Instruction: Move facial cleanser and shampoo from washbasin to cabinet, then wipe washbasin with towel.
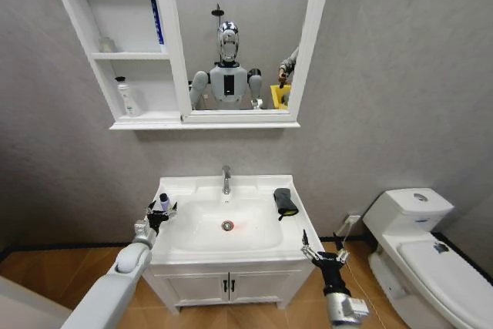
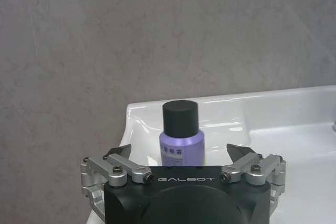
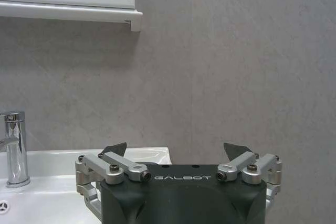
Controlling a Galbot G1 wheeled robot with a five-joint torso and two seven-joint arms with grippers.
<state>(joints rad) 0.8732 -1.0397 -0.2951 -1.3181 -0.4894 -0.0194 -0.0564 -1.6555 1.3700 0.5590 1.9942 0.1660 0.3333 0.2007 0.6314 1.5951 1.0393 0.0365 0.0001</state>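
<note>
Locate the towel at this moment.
In the head view the towel lies on the washbasin rim, on the robot's right of the tap, untouched, well beyond the right hand.

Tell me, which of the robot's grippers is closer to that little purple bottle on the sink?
Left. The left gripper is open right at the purple bottle on the washbasin's left rear corner. The right gripper, also open, hangs off the basin's front right corner.
</note>
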